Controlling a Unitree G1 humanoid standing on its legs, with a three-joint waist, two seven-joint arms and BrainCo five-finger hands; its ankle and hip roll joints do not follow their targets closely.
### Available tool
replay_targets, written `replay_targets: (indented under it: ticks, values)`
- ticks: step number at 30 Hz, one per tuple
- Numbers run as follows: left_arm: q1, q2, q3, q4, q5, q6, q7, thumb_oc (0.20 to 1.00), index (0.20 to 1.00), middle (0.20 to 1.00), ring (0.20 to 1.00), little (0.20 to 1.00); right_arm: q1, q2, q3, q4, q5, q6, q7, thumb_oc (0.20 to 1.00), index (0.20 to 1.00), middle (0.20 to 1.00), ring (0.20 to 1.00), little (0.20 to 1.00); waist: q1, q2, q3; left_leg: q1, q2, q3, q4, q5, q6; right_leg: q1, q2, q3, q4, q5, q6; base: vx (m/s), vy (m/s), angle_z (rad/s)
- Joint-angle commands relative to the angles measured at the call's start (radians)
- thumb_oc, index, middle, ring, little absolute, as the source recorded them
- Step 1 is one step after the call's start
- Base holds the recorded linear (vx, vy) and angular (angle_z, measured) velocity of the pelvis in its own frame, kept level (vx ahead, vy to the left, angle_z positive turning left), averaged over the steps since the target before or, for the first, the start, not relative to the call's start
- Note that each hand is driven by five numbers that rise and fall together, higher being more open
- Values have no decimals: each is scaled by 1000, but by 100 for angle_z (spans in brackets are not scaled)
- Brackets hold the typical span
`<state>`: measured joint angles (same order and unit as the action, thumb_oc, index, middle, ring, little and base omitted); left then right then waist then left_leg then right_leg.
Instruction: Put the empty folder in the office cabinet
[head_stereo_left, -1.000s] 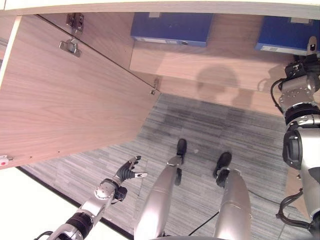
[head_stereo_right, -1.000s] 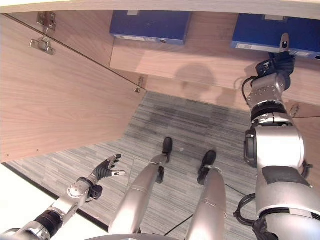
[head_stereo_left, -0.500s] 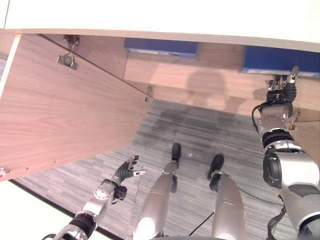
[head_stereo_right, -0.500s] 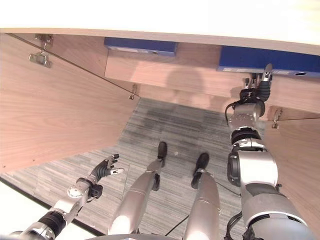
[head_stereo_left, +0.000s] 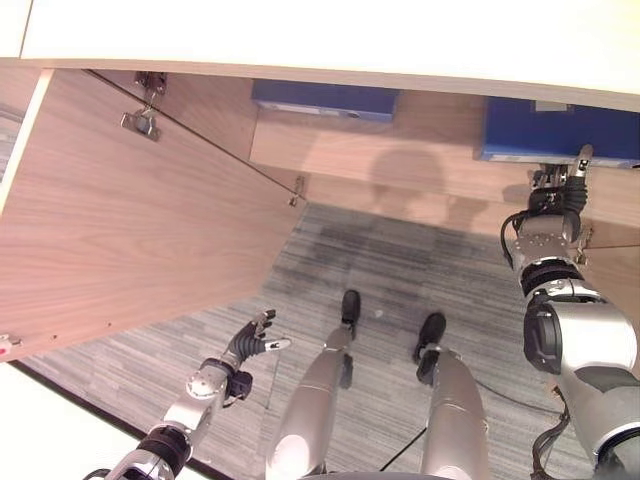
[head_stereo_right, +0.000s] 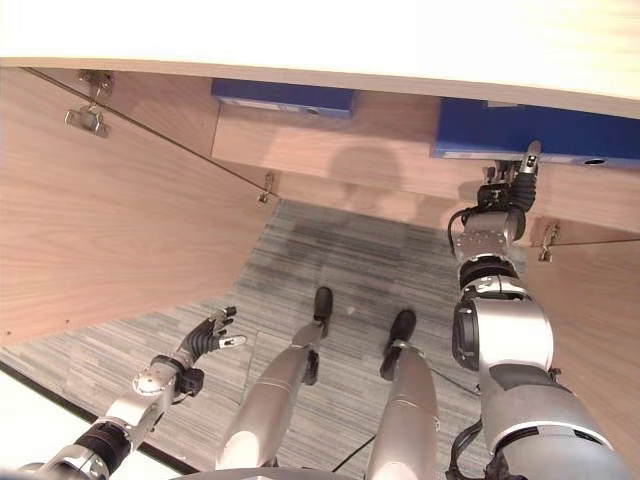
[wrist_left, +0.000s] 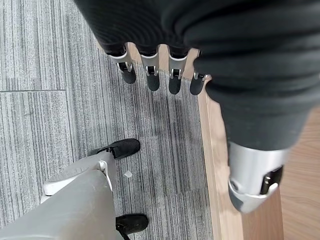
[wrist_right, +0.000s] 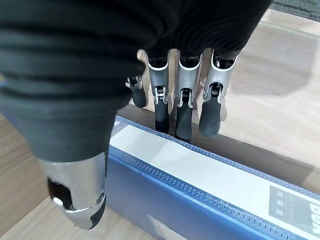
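Two blue folders lie on the shelf of the office cabinet (head_stereo_left: 330, 140), so the putting-in looks essentially done. Farthest left, the cabinet's open door (head_stereo_left: 130, 220) swings out over the grey carpet (head_stereo_left: 400, 260), its hinge hardware showing near the top. Below it the left hand (head_stereo_left: 250, 343) hangs low over the carpet, fingers loosely spread and holding nothing, apparently idle. Further right, the first blue folder (head_stereo_left: 325, 99) rests flat on the shelf, well apart from either hand. At the right, the second blue folder (head_stereo_right: 530, 130) sits on the same shelf, and the right hand (head_stereo_right: 512, 185) is raised to its front edge; in the right wrist view its fingers (wrist_right: 181, 107) are straight and unclenched, tips at or just beside the folder's spine, not curled round it. This right-hand folder is probably the one being placed. What seems left is a last nudge to seat it, drawing the arm clear, and perhaps closing the door.
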<state>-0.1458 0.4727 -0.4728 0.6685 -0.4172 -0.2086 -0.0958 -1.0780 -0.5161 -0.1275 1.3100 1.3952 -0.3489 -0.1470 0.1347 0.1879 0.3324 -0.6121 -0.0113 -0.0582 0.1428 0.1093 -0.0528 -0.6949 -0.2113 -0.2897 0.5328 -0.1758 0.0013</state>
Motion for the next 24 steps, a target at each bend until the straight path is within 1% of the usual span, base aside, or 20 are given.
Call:
replay_targets:
  ticks: [1, 3, 4, 6, 8, 9, 10, 12, 13, 15, 20, 24]
  values:
    - [2, 30, -17, 23, -17, -23, 4, 1000, 1000, 1000, 1000, 1000, -29, -75, -1, 72, 22, 15, -63, 1000, 1000, 1000, 1000, 1000, 43, 33, 32, 55, 5, -8, -10, -107, -15, 90, 9, 41, -58, -22, 139, 0, 0, 0]
    - [14, 49, -34, 29, -14, -19, 13, 1000, 1000, 1000, 1000, 1000, -141, -146, 49, 97, 2, 29, -127, 1000, 1000, 1000, 1000, 1000, 52, 22, 11, 62, 6, -10, -20, -105, -18, 98, 8, 38, -70, -16, 139, 6, -8, 2]
    - [10, 46, -33, 28, -14, -18, 14, 1000, 1000, 1000, 1000, 1000, -156, -151, 56, 106, 1, 33, -129, 1000, 1000, 1000, 1000, 1000, 51, 26, 15, 61, 6, -10, -22, -104, -18, 97, 9, 38, -71, -15, 139, 20, -11, 5]
    - [17, 50, -49, 39, -9, -9, 33, 1000, 1000, 1000, 1000, 1000, -280, -197, 128, 114, -41, 52, -191, 1000, 1000, 1000, 1000, 1000, 55, 13, -2, 71, 7, -12, -35, -100, -20, 105, 12, 37, -78, -12, 136, 20, -14, 7]
    - [24, 33, -53, 53, -5, -2, 47, 1000, 1000, 1000, 1000, 1000, -351, -200, 184, 92, -77, 57, -217, 1000, 1000, 1000, 1000, 1000, 51, 6, -6, 78, 8, -13, -40, -98, -21, 111, 14, 36, -81, -10, 134, 0, 0, 0]
    - [25, 29, -54, 52, -4, 0, 47, 1000, 1000, 1000, 1000, 1000, -352, -202, 199, 86, -103, 64, -221, 1000, 1000, 1000, 1000, 1000, 50, 2, -7, 84, 10, -14, -46, -97, -21, 117, 16, 34, -86, -8, 134, 0, 0, 0]
    - [27, 27, -57, 52, -2, -3, 46, 1000, 1000, 1000, 1000, 1000, -338, -195, 203, 91, -119, 72, -222, 1000, 1000, 1000, 1000, 1000, 51, -2, -8, 91, 12, -15, -50, -96, -21, 124, 19, 33, -89, -7, 134, 3, -32, -2]
    - [5, 11, -51, 67, -5, -2, 59, 1000, 1000, 1000, 1000, 1000, -256, -152, 174, 154, -132, 112, -211, 1000, 1000, 1000, 1000, 1000, 46, -6, -3, 100, 17, -18, -52, -97, -20, 138, 24, 29, -95, -10, 131, 0, -17, 0]
    - [6, 12, -53, 67, -5, -2, 59, 1000, 1000, 1000, 1000, 1000, -252, -151, 172, 153, -132, 112, -210, 1000, 1000, 1000, 1000, 1000, 46, -7, -5, 101, 17, -18, -52, -97, -20, 139, 24, 28, -96, -10, 131, 0, 0, 0]
    - [-6, 0, -50, 74, -5, 0, 66, 1000, 1000, 1000, 1000, 1000, -184, -108, 134, 181, -128, 126, -207, 1000, 1000, 1000, 1000, 1000, 46, -7, -1, 106, 19, -19, -57, -96, -20, 146, 27, 24, -101, -10, 131, -4, -16, 0]
    - [-14, -16, -45, 80, 7, -1, 79, 1000, 1000, 1000, 1000, 1000, -65, -24, 63, 198, -91, 120, -209, 1000, 1000, 1000, 1000, 1000, 46, 3, 5, 116, 23, -21, -73, -87, -21, 148, 28, 21, -106, -10, 131, -4, -1, -2]
    - [-15, -29, -48, 81, 18, 2, 77, 1000, 1000, 1000, 1000, 1000, 25, 38, -5, 216, -28, 108, -212, 1000, 1000, 1000, 1000, 1000, 44, 17, 8, 130, 24, -22, -89, -81, -24, 156, 28, 19, -113, -11, 132, 0, 0, 0]
